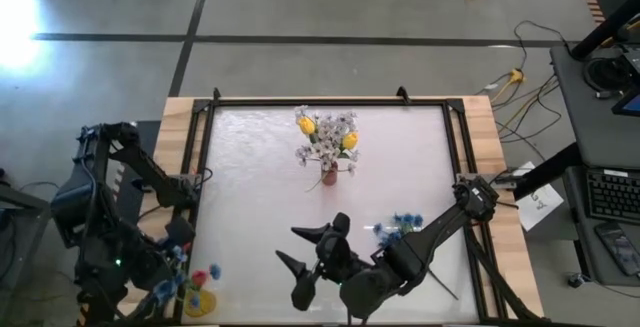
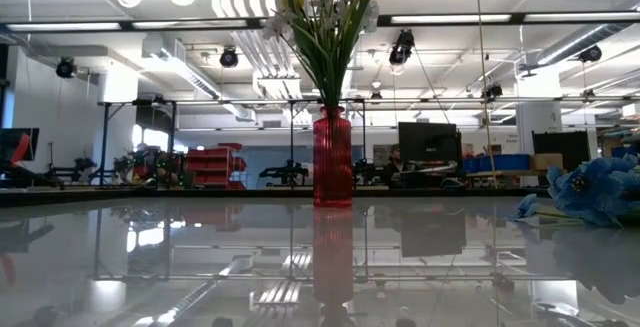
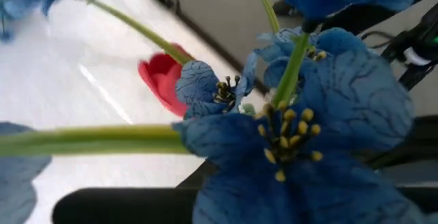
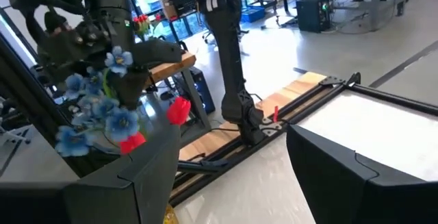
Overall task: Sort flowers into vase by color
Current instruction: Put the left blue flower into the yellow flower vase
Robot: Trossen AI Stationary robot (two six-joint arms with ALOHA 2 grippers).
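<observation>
1. Table [image 1: 250, 197], white glossy top in a dark frame. Red ribbed vase [image 2: 332, 157] stands toward the far edge, about mid-width; it already carries the white blossom sprays [image 1: 330, 137] and the yellow tulips [image 1: 307, 125].
2. Left gripper [image 1: 185, 267] hangs at the near left corner, over the table's edge. Its jaws are hidden behind blooms; judged closed on the blue-flower bunch [image 3: 301, 128]. The left wrist view is filled with blue petals and green stems close to the camera.
3. Red-pink tulips [image 4: 178, 111] show in the same cluster at the left gripper; whether they are gripped too or only hang alongside, cannot tell. A yellow object [image 1: 200, 305] sits at the near left corner beneath the cluster; what it is, cannot tell.
4. Right gripper [image 1: 310, 257] is high over the near edge, mid-width, fingers [image 4: 342, 176] standing wide apart with nothing between them, pointing toward the left arm's bunch.
5. A loose blue bloom [image 1: 402, 224] lies on the table near the right edge, beside the right arm; apart from the gripper.
6. Step judged in hand: sorting the blue and red stems; the white and yellow look placed.
7. Next move probably calls for the right gripper to take one stem cleanly, by colour, without dragging a neighbour out of the bunch.
</observation>
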